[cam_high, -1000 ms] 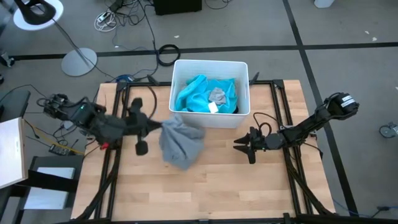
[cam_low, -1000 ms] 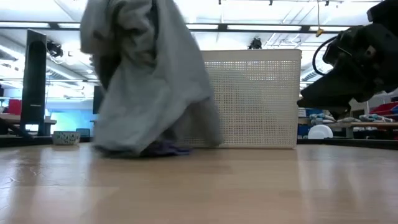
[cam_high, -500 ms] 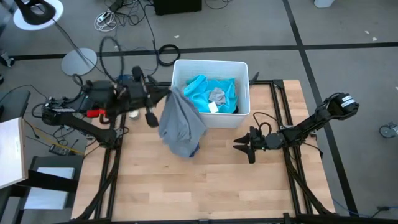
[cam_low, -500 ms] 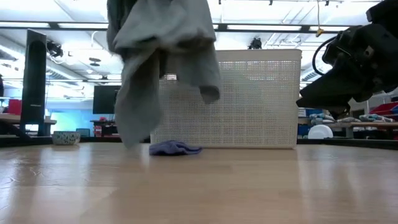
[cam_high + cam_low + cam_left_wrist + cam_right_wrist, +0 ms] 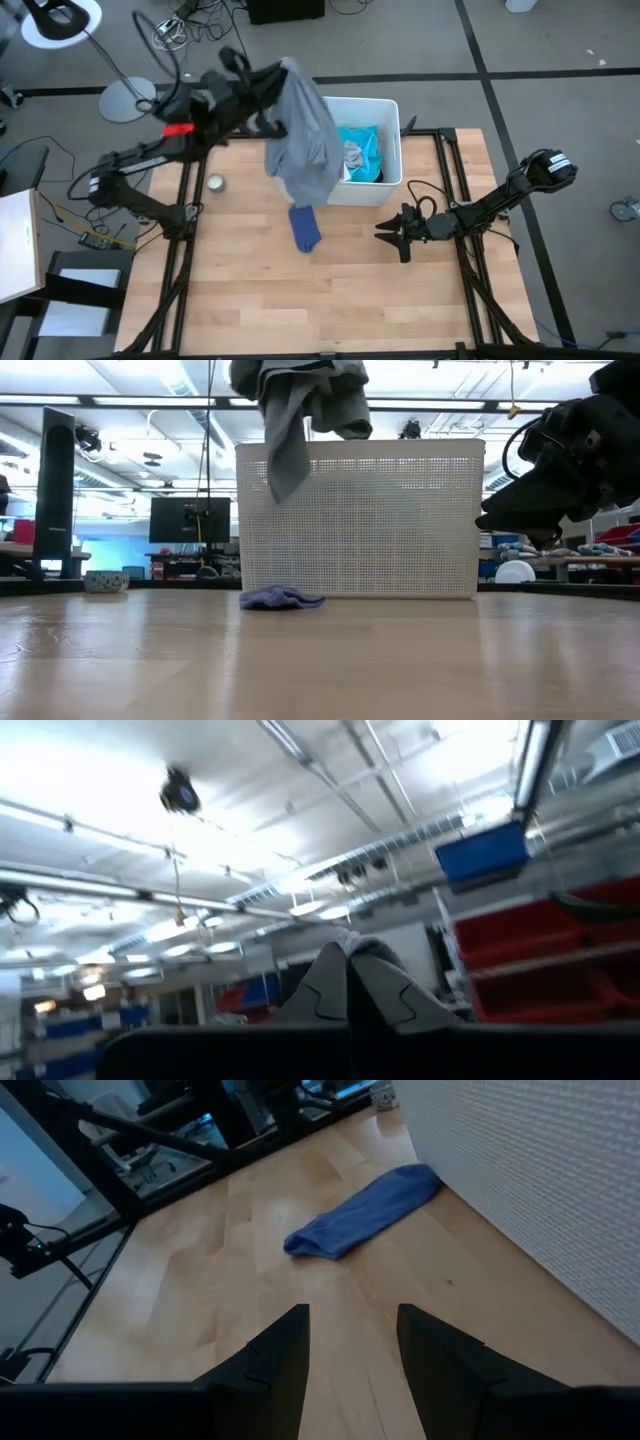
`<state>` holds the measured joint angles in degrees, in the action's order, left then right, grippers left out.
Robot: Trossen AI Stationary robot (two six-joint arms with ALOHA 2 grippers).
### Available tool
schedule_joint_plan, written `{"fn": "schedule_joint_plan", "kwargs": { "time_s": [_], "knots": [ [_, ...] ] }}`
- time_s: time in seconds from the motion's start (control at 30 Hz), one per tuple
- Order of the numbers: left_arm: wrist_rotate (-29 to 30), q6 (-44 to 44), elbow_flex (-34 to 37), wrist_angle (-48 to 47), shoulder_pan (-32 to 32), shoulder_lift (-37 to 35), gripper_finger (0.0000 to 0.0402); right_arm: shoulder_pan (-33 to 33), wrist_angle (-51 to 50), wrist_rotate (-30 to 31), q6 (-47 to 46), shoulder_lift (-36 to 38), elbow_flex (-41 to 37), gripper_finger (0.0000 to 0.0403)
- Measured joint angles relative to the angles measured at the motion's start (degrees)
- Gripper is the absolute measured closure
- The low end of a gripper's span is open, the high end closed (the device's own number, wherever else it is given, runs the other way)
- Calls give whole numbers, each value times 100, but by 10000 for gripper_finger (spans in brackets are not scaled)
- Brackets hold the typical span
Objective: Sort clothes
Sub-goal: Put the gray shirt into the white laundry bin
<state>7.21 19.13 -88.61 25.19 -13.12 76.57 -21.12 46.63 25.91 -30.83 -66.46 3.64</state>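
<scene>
1. My right gripper [image 5: 388, 232]: low over the table's right half, fingers apart, holding nothing. Dark, hard, two blunt prongs.
2. Blue sock [image 5: 305, 227]: flat on the wooden table [image 5: 330, 300], just in front of the bin, toward the table's middle from my right gripper. In the right wrist view it [image 5: 362, 1211] lies straight ahead of the open fingers, its long axis slanting toward the bin wall. Soft knit, limp, one end bunched. My right arm is the nearer one to it, so a pick here looks like its job.
3. White plastic bin [image 5: 293, 108]: rectangular, stiff, perforated walls seen from table height [image 5: 400, 520]. Inside: a turquoise garment [image 5: 360, 150], crumpled, with a small grey piece lying on it.
4. My left gripper [image 5: 278, 78]: raised high at the bin's left rim, clamped together on the grey shirt [image 5: 305, 140]. Shirt hangs slack in long folds, partly over the bin; thin, matte jersey. Judged next: let it go over the bin.
</scene>
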Motion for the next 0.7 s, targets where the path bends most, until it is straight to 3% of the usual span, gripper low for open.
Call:
{"fn": "schedule_joint_plan", "kwargs": {
  "time_s": [0.2, 0.33, 0.5, 0.7],
  "knots": [
    [-346, -135, -1673, 287, -534, 1396, 401, 2, 4, -1, 265, 0, 0, 250],
    [-514, -170, -2936, -197, -709, 2309, 401, 2, 4, 0, 269, 0, 0, 250],
    [-780, -177, -4017, -1967, -761, 2975, 401, 0, 4, -1, 271, 0, 0, 250],
    [-586, -171, -4221, -4399, -769, 3119, 399, 0, 2, -2, 277, 0, 0, 250]
  ]
}}
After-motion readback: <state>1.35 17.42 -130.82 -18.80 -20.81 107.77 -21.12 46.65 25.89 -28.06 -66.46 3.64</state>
